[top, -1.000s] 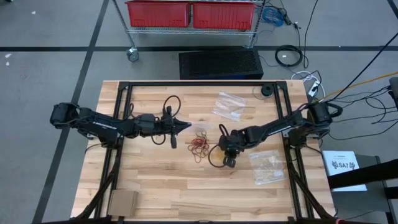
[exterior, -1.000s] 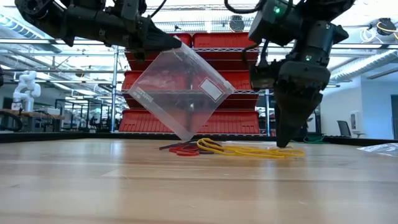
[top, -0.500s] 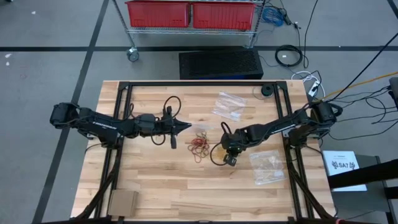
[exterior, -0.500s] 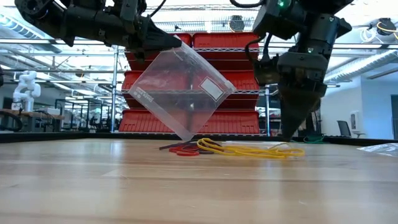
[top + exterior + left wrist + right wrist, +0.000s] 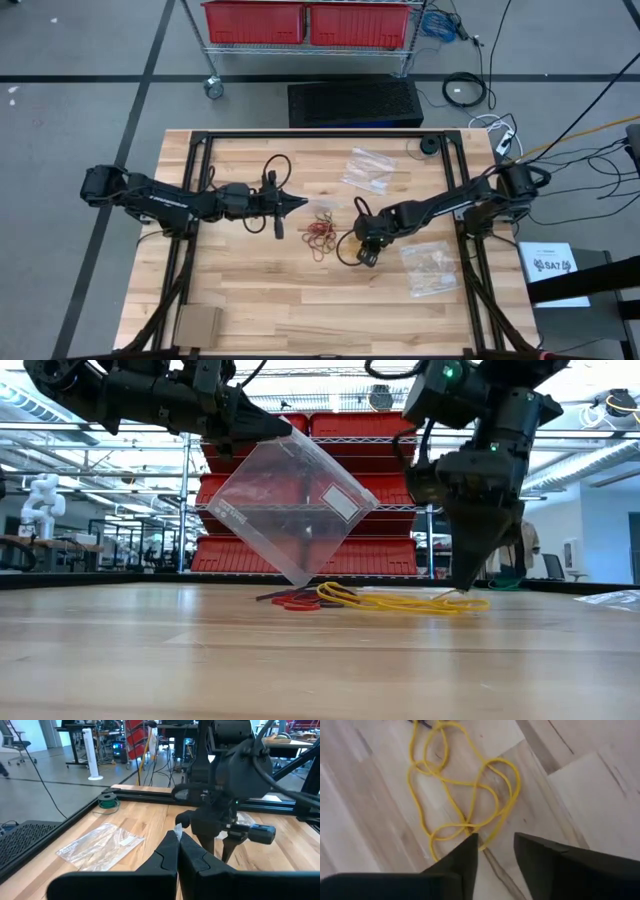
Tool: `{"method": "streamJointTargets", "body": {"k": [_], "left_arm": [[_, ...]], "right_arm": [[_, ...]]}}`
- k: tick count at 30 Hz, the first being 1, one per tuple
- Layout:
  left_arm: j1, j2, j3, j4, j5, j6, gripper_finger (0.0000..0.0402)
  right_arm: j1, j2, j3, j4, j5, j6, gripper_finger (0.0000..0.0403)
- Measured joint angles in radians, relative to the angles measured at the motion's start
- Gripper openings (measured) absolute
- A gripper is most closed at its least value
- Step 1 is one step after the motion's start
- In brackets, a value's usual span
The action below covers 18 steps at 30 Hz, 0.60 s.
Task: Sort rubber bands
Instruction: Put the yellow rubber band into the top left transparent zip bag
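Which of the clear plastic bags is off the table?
The clear plastic bag pinched at its corner by the shut left gripper, hanging tilted above the rubber bands. The other two bags lie flat on the wooden table.

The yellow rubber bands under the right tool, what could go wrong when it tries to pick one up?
1. The thin yellow rubber bands lie tangled, so the right tool, its fingers apart right over them, may lift several together.
2. They lie flat on the wooden table; the fingertips may scrape wood and miss.
3. The clear plastic bag, pinched in the shut left tool, hangs tilted, so bands might miss its opening.
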Motion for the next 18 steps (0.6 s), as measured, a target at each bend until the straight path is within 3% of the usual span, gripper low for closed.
{"method": "streamJointTargets", "body": {"k": [6,13,18], "left_arm": [[0.0,0.0,0.0,0.0,0.0,0.0,0.0],[0.0,0.0,0.0,0.0,0.0,0.0,0.0],[0.0,0.0,0.0,0.002,0.0,0.0,0.0]], "right_arm": [[0.0,0.026,0.0,0.008,-0.006,-0.013,0.0007],[0.0,-0.069,0.0,-0.002,0.004,-0.033,0.0002],[0.0,-0.194,0.0,-0.017,0.077,-0.045,0.0001]]}}
